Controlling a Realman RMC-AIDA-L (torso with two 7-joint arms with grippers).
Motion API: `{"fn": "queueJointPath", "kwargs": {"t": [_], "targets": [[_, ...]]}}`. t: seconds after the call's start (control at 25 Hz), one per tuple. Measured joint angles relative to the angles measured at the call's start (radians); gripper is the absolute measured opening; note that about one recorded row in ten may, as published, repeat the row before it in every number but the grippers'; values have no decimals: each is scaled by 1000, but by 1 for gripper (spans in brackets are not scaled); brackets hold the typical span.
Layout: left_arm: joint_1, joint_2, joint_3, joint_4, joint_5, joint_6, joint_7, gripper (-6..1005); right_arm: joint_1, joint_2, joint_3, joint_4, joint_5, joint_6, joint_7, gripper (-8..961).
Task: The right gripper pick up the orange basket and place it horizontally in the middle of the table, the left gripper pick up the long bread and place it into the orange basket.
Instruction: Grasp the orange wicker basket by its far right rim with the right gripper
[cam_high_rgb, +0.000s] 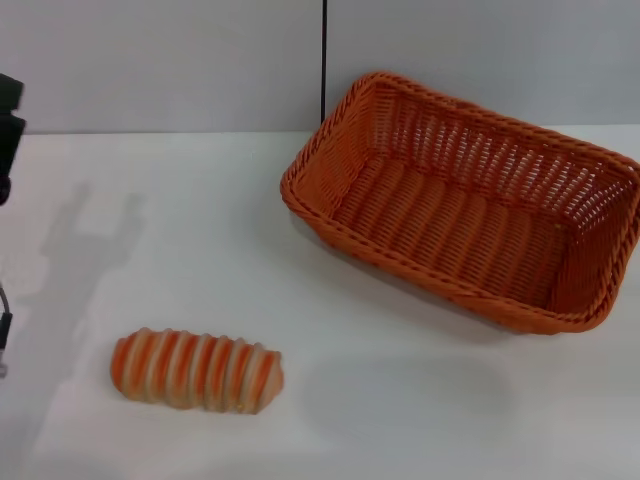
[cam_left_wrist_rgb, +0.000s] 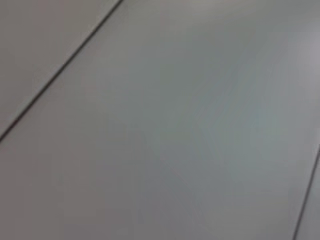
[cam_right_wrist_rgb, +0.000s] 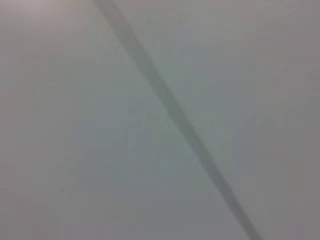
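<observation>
The orange basket (cam_high_rgb: 470, 200) rests on the white table (cam_high_rgb: 400, 410) at the back right, turned at an angle and holding nothing. The long bread (cam_high_rgb: 196, 371), striped orange and cream, lies on the table at the front left, well apart from the basket. A dark part of my left arm (cam_high_rgb: 8, 135) shows at the left edge of the head view, above and left of the bread. My right gripper is out of view. Both wrist views show only plain grey surface with dark lines.
A grey wall (cam_high_rgb: 160, 60) with a dark vertical seam (cam_high_rgb: 324, 55) stands behind the table. The arm's shadow (cam_high_rgb: 90, 240) falls on the tabletop at the left.
</observation>
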Motion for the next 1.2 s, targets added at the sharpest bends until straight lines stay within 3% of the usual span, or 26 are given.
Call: {"fn": "queueJointPath", "kwargs": {"t": [0.04, 0.08, 0.12, 0.24, 0.28, 0.32, 0.36, 0.4, 0.44, 0.48, 0.52, 0.56, 0.6, 0.64, 0.68, 0.72, 0.76, 0.92, 1.2], "targets": [[-3, 1, 21, 4, 0, -1, 2, 809, -12, -4, -67, -108, -2, 39, 42, 541], [-3, 1, 23, 4, 0, -2, 3, 809, -12, -4, -67, -108, -2, 39, 42, 541], [-4, 1, 24, 4, 0, -3, 4, 809, -21, -22, -143, -231, -9, 46, 142, 540], [-9, 2, 26, 6, 0, -9, -1, 809, -17, -90, -262, -398, -60, 40, 366, 539], [-9, 2, 26, 6, 0, -9, -1, 809, -17, -90, -262, -398, -60, 40, 366, 539], [-11, 3, 30, 7, 0, -10, -2, 808, 3, -150, -315, -474, -121, 42, 503, 538], [-11, 3, 31, 7, 0, -11, -2, 808, 3, -150, -315, -474, -121, 42, 503, 538], [-13, 3, 38, 9, 0, -11, -2, 808, 17, -183, -338, -504, -161, 46, 574, 537], [-18, 3, 53, 15, 0, -11, -2, 808, 50, -240, -376, -541, -238, 53, 684, 537], [-18, 3, 53, 15, 0, -11, -2, 808, 50, -240, -376, -541, -238, 53, 684, 537], [-19, 3, 58, 18, 0, -11, -2, 808, 93, -290, -424, -562, -331, 63, 768, 536], [-22, 3, 63, 20, 0, -15, -2, 808, 117, -312, -447, -566, -389, 67, 799, 536], [-22, 3, 63, 20, 0, -15, -2, 808, 117, -312, -447, -566, -389, 67, 799, 535], [-22, 3, 63, 20, 0, -21, -2, 807, 170, -340, -478, -560, -503, 72, 848, 535], [-22, 3, 63, 20, 0, -21, -2, 807, 170, -340, -478, -560, -503, 72, 848, 534], [-23, 3, 63, 20, 0, -22, -2, 807, 225, -352, -493, -547, -634, 77, 881, 534], [-23, 3, 63, 20, 0, -24, -2, 807, 225, -352, -493, -547, -634, 77, 881, 533], [-25, 1, 63, 19, 0, -28, -2, 807, 350, -355, -511, -488, -905, 103, 897, 532], [-28, 1, 74, 16, 1, -35, -3, 806, 421, -345, -620, -411, -1012, 97, 890, 529]]}}
